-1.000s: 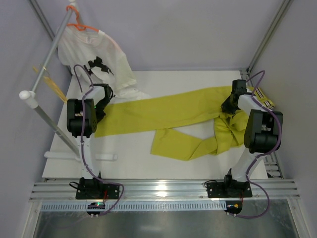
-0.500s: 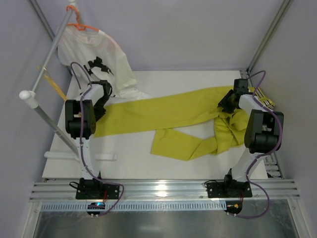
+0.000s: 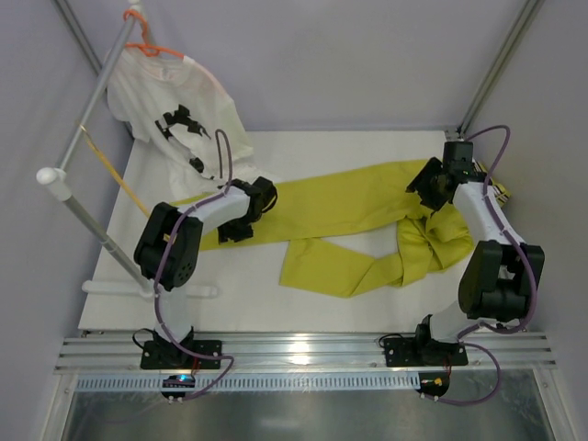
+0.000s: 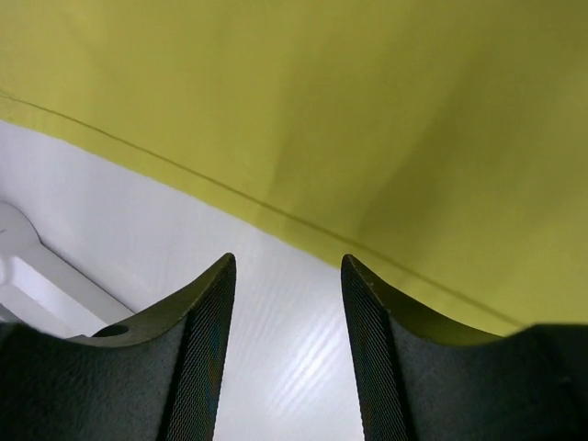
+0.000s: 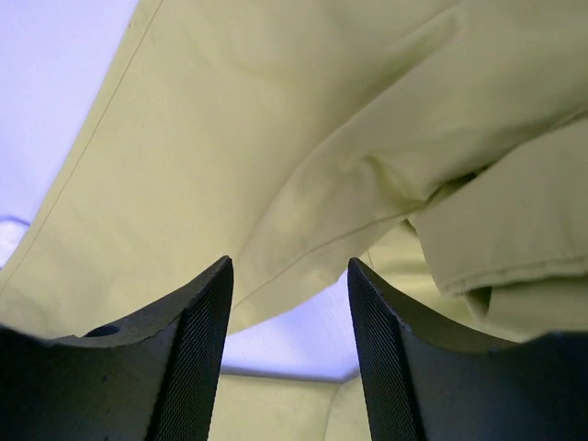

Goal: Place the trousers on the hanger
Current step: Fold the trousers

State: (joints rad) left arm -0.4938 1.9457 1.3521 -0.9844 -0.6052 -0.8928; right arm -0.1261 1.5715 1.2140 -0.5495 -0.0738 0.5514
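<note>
The yellow-green trousers (image 3: 340, 207) lie spread across the white table (image 3: 303, 152), one leg stretched left, the other folded toward the front, and the waist bunched at the right. My left gripper (image 3: 237, 225) hovers open over the near edge of the long leg. In its wrist view the left gripper (image 4: 287, 262) has only bare table between the fingers and the trousers (image 4: 367, 110) just beyond. My right gripper (image 3: 429, 186) is open above the bunched waist, nothing held; below the right gripper (image 5: 289, 262) the trousers (image 5: 276, 119) lie in folds. The thin yellow hanger (image 3: 115, 175) hangs at the rail on the left.
A metal rail (image 3: 92, 110) with a white knob (image 3: 53, 179) slants along the left side. An orange hanger (image 3: 152, 48) on it carries a white T-shirt (image 3: 170, 96) with black print. A white rod base (image 3: 147, 289) lies at the table's front left.
Both grippers have gone from shut to open. The left arm swung right from the leg's left end to over the leg's near edge. The right arm lifted.
</note>
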